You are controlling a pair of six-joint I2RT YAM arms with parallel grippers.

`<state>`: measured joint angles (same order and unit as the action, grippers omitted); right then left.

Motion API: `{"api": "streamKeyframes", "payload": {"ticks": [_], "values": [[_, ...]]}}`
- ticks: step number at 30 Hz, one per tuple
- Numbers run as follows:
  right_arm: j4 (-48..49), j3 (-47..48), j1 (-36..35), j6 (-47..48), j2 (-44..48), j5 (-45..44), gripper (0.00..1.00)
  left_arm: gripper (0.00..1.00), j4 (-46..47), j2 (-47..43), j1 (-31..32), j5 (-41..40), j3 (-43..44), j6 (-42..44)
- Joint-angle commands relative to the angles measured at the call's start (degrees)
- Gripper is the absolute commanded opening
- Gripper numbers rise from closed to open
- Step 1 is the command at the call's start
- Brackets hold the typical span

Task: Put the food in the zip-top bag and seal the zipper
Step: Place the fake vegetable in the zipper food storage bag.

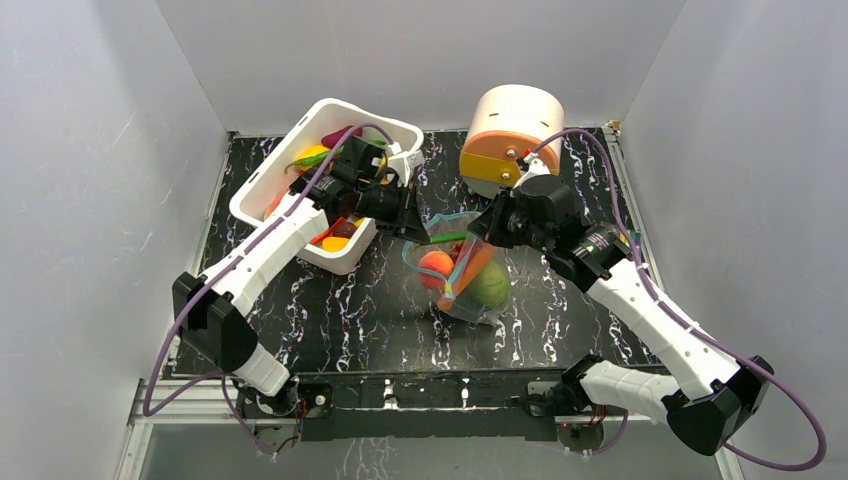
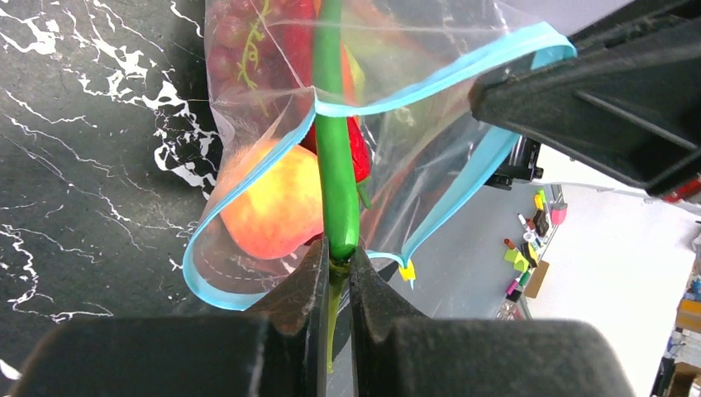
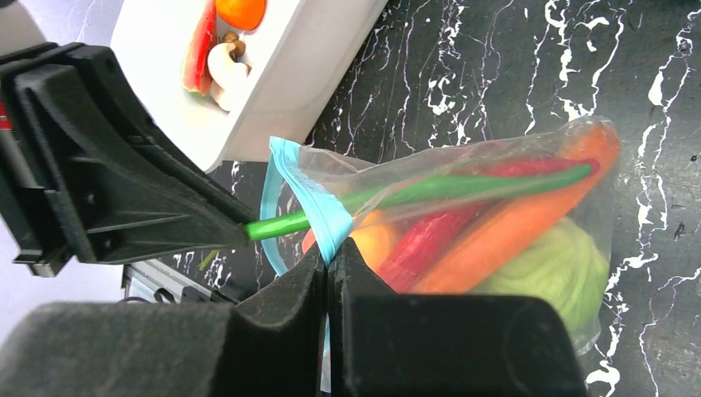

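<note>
Viewing remotely, I logged the right gripper [image 3: 328,258] pinched on the zipper [image 3: 307,192]. The left gripper [image 2: 339,248] clamped the green pepper [image 2: 334,157], partly inside the zip-top bag [image 1: 482,292], which rested on the table [image 1: 350,300] beside the white bin [image 1: 330,106].

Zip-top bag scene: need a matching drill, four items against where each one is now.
Items:
1. green pepper
2. zipper
3. peach
4. orange

Places:
a. pinched in the right gripper
b. lying in the white bin
c. stem end clamped by the left gripper, tip inside the zip-top bag
d. inside the zip-top bag, not gripped

Pairs: 1-c, 2-a, 3-d, 4-b
</note>
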<state>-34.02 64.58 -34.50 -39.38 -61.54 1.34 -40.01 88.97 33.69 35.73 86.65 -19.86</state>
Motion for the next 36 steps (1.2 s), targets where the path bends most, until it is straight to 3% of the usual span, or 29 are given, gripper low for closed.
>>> {"api": "streamKeyframes", "payload": {"ticks": [1,36], "values": [[8.16,0.58,-0.29,-2.01,2.0,1.86,0.0,0.0,5.8,0.55,1.04,0.44,-2.03,-4.29],[11.71,-0.39,-2.06,-5.06,1.34,6.78,0.0,0.0,23.38,4.14,7.38,-7.28,-8.69,-11.8]]}}
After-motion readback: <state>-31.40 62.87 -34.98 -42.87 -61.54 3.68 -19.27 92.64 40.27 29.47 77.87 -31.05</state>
